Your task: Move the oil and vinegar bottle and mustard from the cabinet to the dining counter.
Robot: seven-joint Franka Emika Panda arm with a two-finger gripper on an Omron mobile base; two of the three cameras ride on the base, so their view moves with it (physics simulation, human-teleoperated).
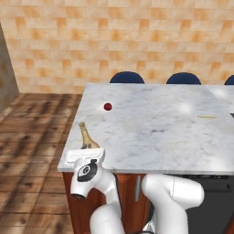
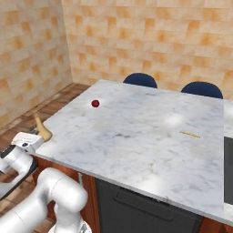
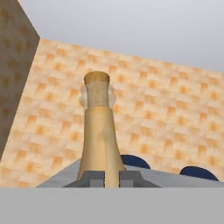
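My gripper is shut on the wide base of the oil and vinegar bottle, a tan flask with a long thin neck. It holds the flask over the near left corner of the dining counter, neck leaning a little to the left. From the right base the bottle and gripper sit at the slab's left corner. In the hand view the bottle rises between the fingertips of the gripper. I cannot tell whether its base touches the marble. The mustard is out of view.
A small red ball lies on the counter's far left part. A thin yellow stick lies toward the right. Blue stools stand along the far side. Wood floor and a tiled wall lie to the left.
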